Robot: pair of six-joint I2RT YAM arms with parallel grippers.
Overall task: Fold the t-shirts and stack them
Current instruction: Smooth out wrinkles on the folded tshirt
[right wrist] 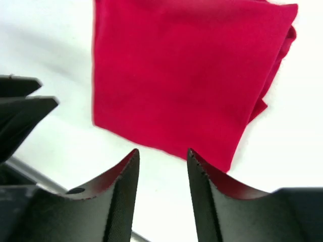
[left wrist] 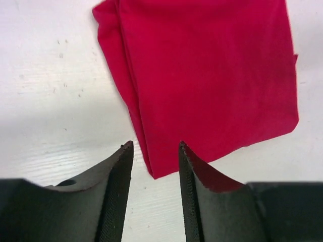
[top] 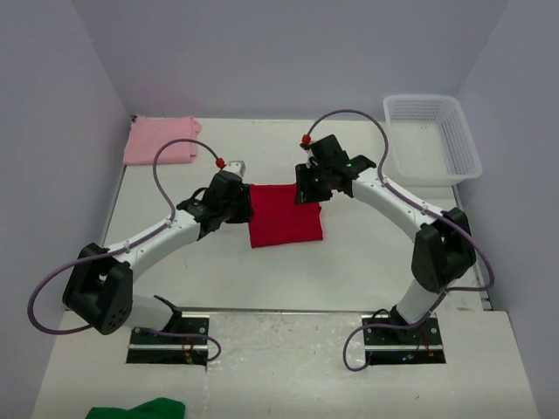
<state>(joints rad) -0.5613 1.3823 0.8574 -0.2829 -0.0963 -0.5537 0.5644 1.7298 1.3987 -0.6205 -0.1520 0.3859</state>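
The crimson red t-shirt [top: 285, 216] lies folded into a rough square mid-table; it also shows in the left wrist view [left wrist: 207, 75] and the right wrist view [right wrist: 176, 75]. The pale pink t-shirt [top: 161, 140] lies folded at the far left corner. My left gripper [top: 245, 203] is open and empty at the red shirt's left edge [left wrist: 155, 147]. My right gripper [top: 305, 194] is open and empty at the shirt's far right corner [right wrist: 162, 154], just off the cloth.
A white mesh basket [top: 431, 137] stands at the far right. A green cloth [top: 138, 408] lies at the near left edge, in front of the arm bases. Grey walls close in the table on three sides.
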